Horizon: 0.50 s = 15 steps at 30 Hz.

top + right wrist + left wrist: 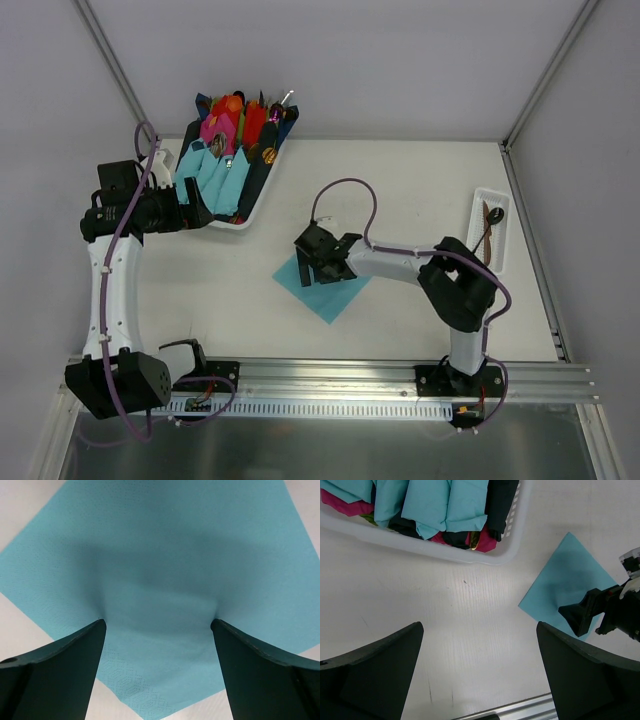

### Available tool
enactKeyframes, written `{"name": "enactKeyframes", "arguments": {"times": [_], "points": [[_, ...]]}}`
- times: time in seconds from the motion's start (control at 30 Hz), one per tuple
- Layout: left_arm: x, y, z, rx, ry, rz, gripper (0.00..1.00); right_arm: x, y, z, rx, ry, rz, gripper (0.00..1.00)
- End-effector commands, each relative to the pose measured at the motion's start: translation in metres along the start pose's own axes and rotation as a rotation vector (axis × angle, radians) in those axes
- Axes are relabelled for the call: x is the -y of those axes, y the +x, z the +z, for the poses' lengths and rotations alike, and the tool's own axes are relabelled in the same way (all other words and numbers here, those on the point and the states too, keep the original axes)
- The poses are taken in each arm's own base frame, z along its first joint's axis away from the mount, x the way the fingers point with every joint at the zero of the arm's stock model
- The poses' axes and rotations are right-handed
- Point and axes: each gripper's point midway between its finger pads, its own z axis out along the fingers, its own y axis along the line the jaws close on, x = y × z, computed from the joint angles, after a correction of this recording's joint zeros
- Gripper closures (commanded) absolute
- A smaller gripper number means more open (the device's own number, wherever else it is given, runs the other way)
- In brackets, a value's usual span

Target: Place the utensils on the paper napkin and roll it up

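**A:** Where is the paper napkin (322, 298)?

**B:** It lies flat and unrolled on the table (420, 180), one corner turned toward the arm bases. The right gripper (157, 623) is directly over it with its jaws spread wide, gripping nothing. Both dark fingers (75, 655) come down to the teal sheet.

**A:** And the utensils (488, 235)?

**B:** They are not on the napkin. They lie in a narrow white tray (502, 247) well to the right of it. I can make out slim brownish handles and one dark oval spoon bowl (494, 213) at the tray's far end.

**A:** What is in the bigger container?

**B:** The white basket (445, 552) sits to the far left of the napkin and is packed. It holds several teal rolls (445, 505) side by side, with pink ones (340, 505) and dark navy ones (500, 505) among them. At its far end are red rolls (228, 104) and some cutlery tips.

**A:** And the left gripper (480, 625)?

**B:** It is left of the napkin, just beside the basket's near end. Its jaws are parted over bare table, with nothing between them.
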Motion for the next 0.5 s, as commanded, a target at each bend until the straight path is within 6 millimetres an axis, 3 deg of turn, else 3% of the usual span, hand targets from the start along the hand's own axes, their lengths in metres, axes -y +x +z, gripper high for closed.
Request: {"name": "enactKeyframes", "arguments": {"times": [0.0, 0.33, 0.47], "points": [[0.000, -0.018, -0.003, 0.029, 0.000, 0.003, 0.01, 0.040, 0.016, 0.010, -0.061, 0.069, 0.022, 0.08], [-0.006, -0.040, 0.008, 0.020, 0.004, -0.003, 0.01, 0.071, -0.019, 0.015, -0.053, 0.066, 0.088, 0.08], [-0.009, -0.038, 0.017, -0.007, 0.018, -0.016, 0.01, 0.069, -0.036, 0.015, -0.042, 0.036, 0.099, 0.08]]}}
